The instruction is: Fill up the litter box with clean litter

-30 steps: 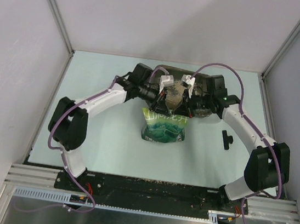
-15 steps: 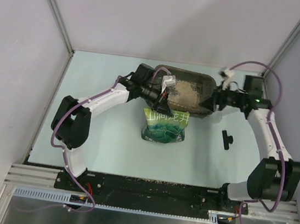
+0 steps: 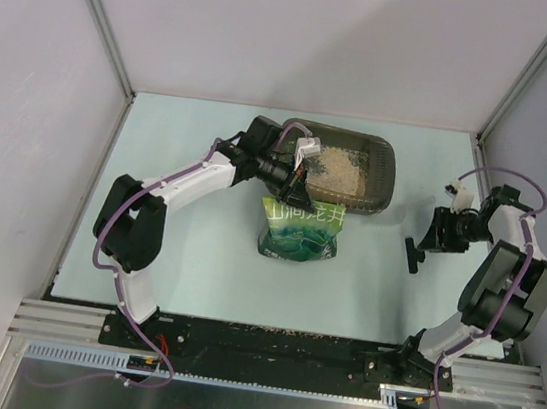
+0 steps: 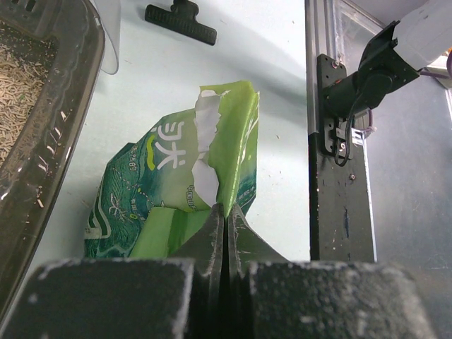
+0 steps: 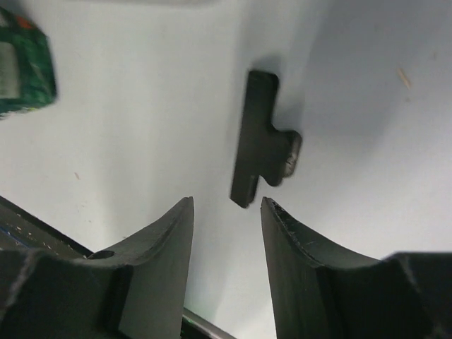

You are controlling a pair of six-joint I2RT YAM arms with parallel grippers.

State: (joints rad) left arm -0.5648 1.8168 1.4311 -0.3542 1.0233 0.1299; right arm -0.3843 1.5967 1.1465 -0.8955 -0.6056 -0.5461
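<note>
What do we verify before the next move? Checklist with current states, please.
1. Grip: left tool shut on bag top edge: ok.
2. Spare arm: right tool open, empty: ok.
3. Stray clip flat on table, beyond the right tool's tips: ok.
4. Some litter inside litter box: ok.
5. Fill level sufficient: cannot tell.
6. Anything remaining in the bag: cannot tell.

Litter [image 3: 337,166] inside box [image 3: 386,174] behind bag [image 3: 299,230]
</note>
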